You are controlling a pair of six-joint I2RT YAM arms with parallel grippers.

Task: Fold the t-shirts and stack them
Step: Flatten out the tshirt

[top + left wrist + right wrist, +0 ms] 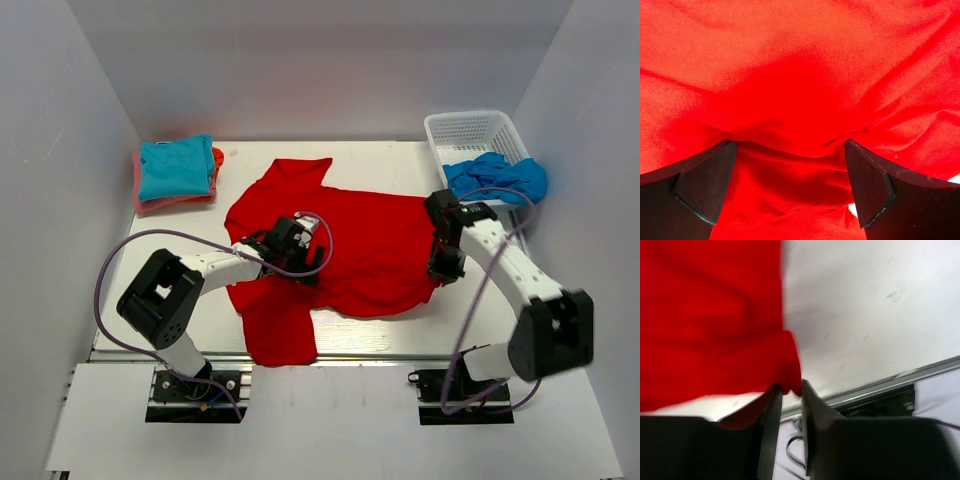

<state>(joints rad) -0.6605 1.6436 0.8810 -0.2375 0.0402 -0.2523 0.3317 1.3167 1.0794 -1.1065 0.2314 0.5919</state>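
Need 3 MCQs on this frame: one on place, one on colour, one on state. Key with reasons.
1. Where does the folded stack lie?
A. at the far left corner of the table
B. at the near right edge
C. dead centre

2. What colour is the stack's top shirt?
A. white
B. turquoise
C. black

3. What state is the right pincer in?
A. wide open over bare surface
B. shut on nothing, lifted clear
C. shut on the edge of the red shirt

Key: 1 A, the top view shows it at the far left; 2 B, turquoise lies over orange-pink; 3 C, the right wrist view shows the fingers closed on red cloth.
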